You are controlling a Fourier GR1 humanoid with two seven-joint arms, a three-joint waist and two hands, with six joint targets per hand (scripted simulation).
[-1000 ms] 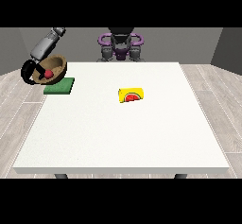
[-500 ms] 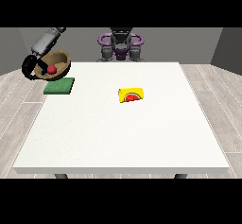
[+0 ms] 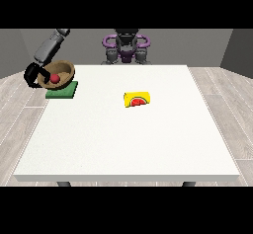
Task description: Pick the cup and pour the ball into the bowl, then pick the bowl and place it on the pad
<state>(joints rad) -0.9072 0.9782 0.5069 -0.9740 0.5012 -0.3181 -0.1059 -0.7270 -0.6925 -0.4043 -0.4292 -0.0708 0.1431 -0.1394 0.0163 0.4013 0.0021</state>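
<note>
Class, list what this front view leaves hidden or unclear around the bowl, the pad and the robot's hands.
- Front view: whether the bowl rests on the green pad or hangs above it; the tilted bowl covers the pad's rear edge.
- Hand at the view's left: finger positions too small.
- The other hand: not seen.
- Yellow cup: its opening cannot be made out.

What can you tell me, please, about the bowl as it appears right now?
The bowl is brown and wood-like, round, with a darker inside. It holds a small red ball. It is tilted, its opening turned towards the camera, above the far left corner of the table, over the green pad. The black hand at the view's left grips its left rim.
</note>
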